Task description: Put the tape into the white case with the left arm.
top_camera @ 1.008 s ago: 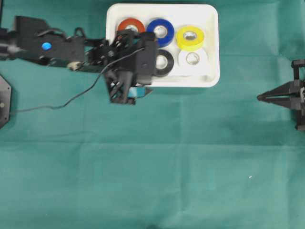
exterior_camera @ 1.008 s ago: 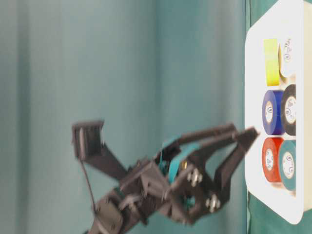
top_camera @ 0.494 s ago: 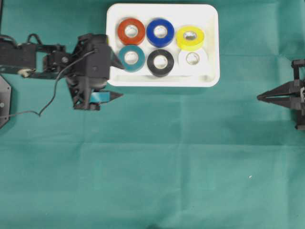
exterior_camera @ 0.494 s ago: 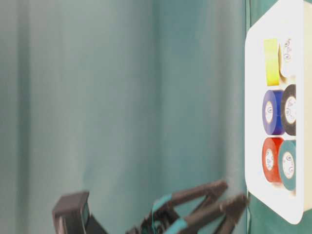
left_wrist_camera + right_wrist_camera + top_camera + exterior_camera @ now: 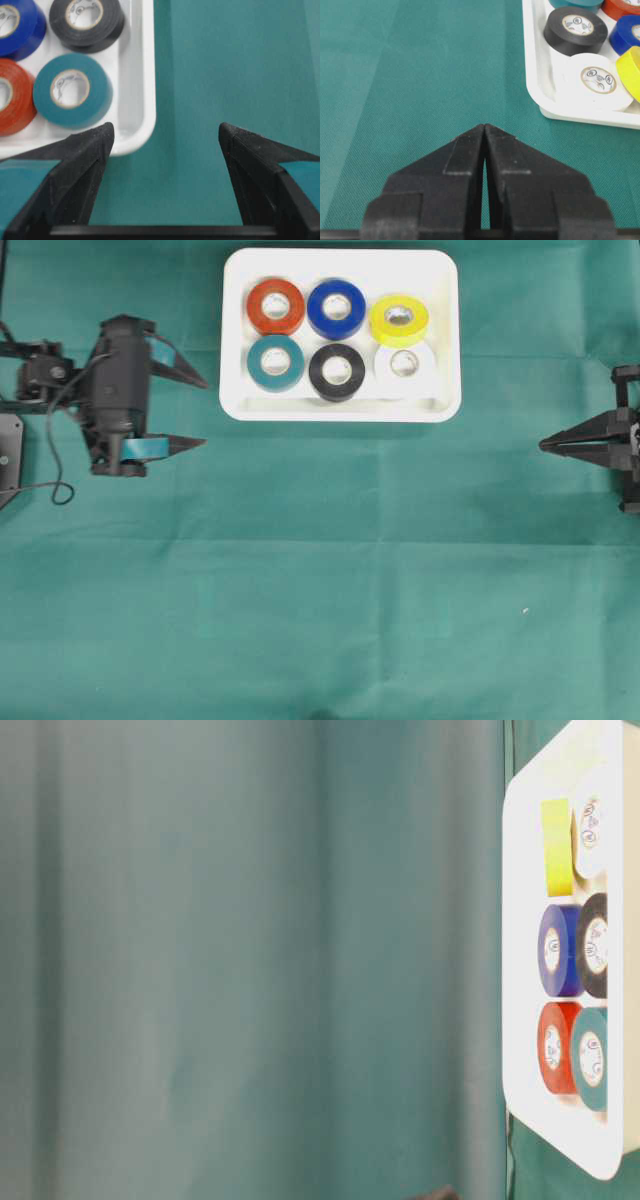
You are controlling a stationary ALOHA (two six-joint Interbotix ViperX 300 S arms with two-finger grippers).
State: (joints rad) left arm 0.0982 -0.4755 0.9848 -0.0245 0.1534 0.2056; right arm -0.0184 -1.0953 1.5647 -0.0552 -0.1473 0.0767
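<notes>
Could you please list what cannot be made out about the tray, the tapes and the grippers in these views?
- Printing on the tape core labels, e.g. white tape: too small, every view.
- White case: near side cut off by the table-level view's right edge.
- Left gripper: absent from the table-level view.
- Yellow tape: cut off by the right wrist view's edge.

Six rolls fill the case [image 5: 440,340] near the cloth's [image 5: 330,570] far edge, packed touching. Open cloth stretches along the near edge and both sides.
</notes>
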